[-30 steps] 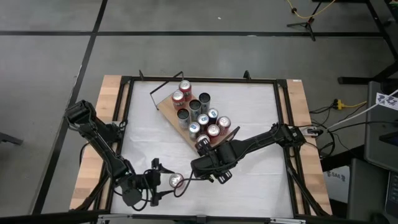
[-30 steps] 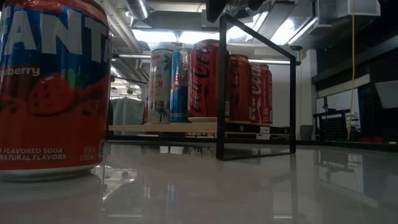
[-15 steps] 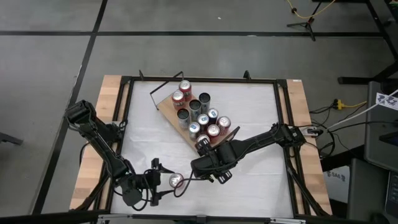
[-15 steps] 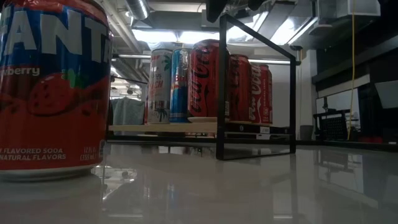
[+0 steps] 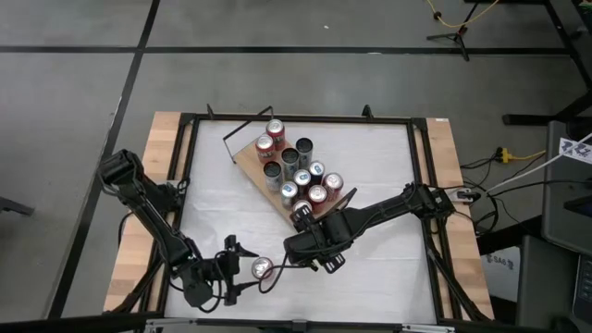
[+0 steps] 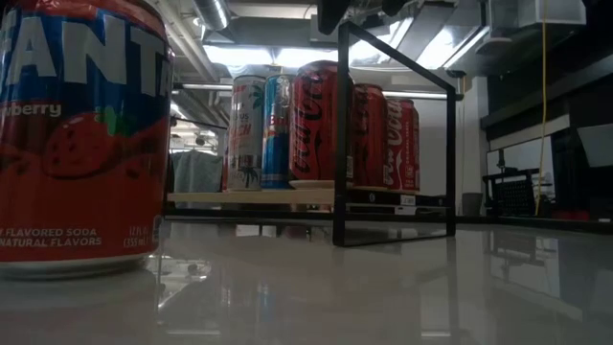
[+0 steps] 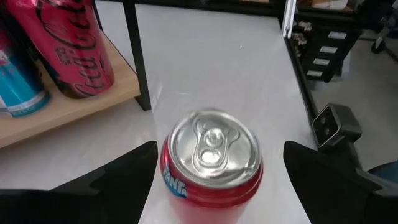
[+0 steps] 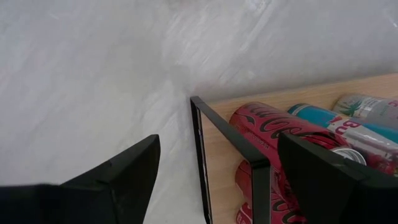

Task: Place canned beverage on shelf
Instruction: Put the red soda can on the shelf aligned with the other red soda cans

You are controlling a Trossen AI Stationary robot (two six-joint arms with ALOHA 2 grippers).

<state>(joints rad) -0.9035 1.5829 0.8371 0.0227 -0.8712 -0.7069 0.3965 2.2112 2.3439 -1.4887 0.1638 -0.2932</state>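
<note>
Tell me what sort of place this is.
Probably a robotics lab or workshop: bare concrete floor with dark taped lines, a black-framed white table, and cables and equipment racks beside it.

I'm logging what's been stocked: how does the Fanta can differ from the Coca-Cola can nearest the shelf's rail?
The Fanta can stands alone on the white tabletop; the Coca-Cola can stands on the shelf among other cans. The Fanta can sits between the left gripper's open fingers, untouched; no gripper flanks the Coca-Cola can. The labels differ: Fanta strawberry against Coca-Cola script. Both are red and upright.
</note>
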